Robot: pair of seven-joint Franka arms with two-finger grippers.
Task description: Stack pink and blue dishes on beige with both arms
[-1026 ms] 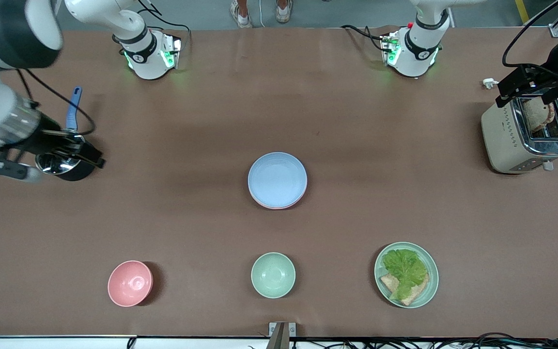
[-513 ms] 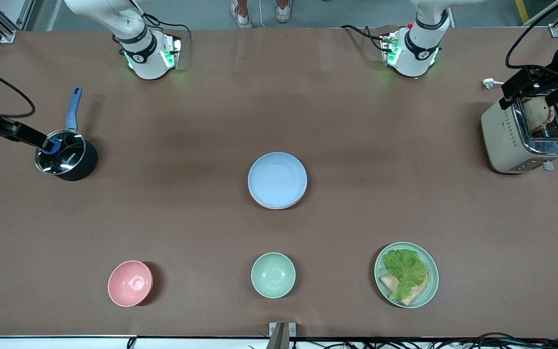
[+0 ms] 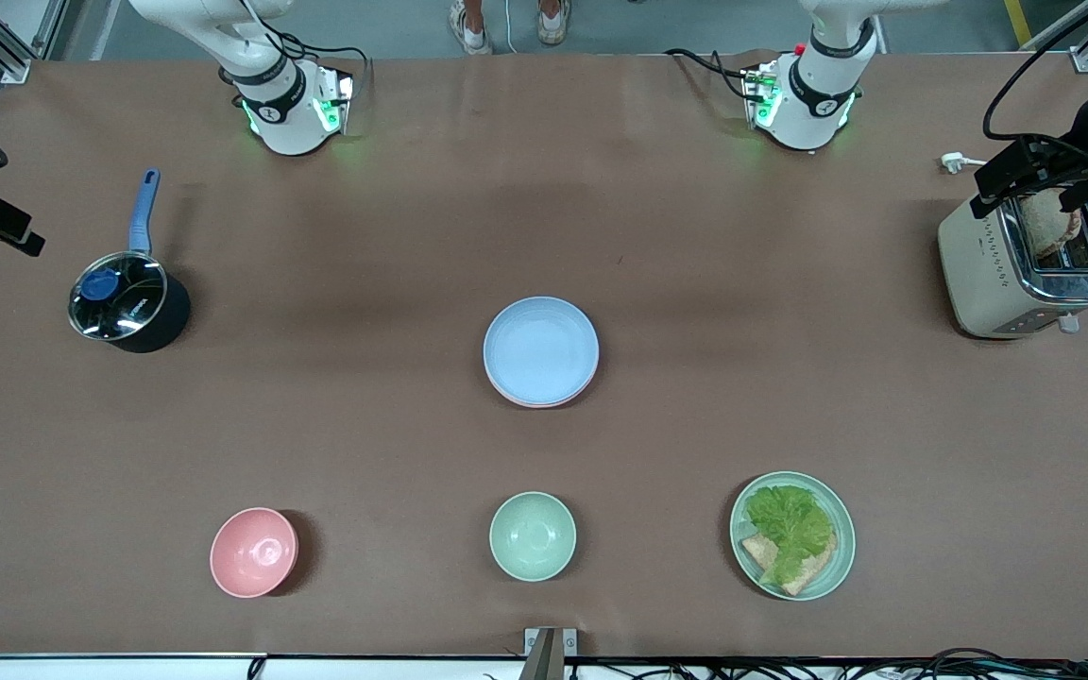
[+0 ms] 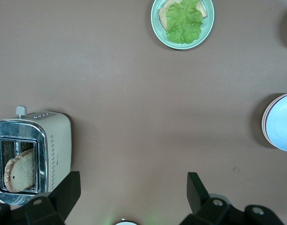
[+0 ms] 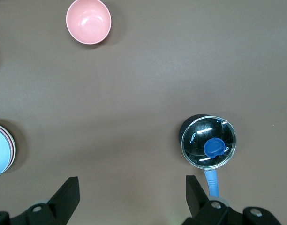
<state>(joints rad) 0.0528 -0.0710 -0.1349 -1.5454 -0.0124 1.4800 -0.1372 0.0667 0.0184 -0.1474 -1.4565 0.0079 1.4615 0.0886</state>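
Both claws gape empty, left gripper (image 4: 129, 192) over the toaster (image 3: 1026, 269), right gripper (image 5: 129, 192) now withdrawn off the saucepan (image 3: 128, 302) toward nine o'clock, while blue dish (image 3: 540, 349) tops pink dish (image 3: 506, 395), beige presumably beneath.

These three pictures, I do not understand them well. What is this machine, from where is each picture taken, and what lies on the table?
Two white robot arms stand at a brown table. The wide picture looks down from across the table; the other two come from cameras on each arm's wrist. At the centre sits a stack of shallow plates, the light blue plate on top and a pale pink plate's rim showing below it. Nearer the camera are a deep pink bowl, a mint-green bowl and a mint-green plate with lettuce and bread. The open left hand is above a cream toaster; the open right hand is near a black lidded saucepan. Neither holds anything.
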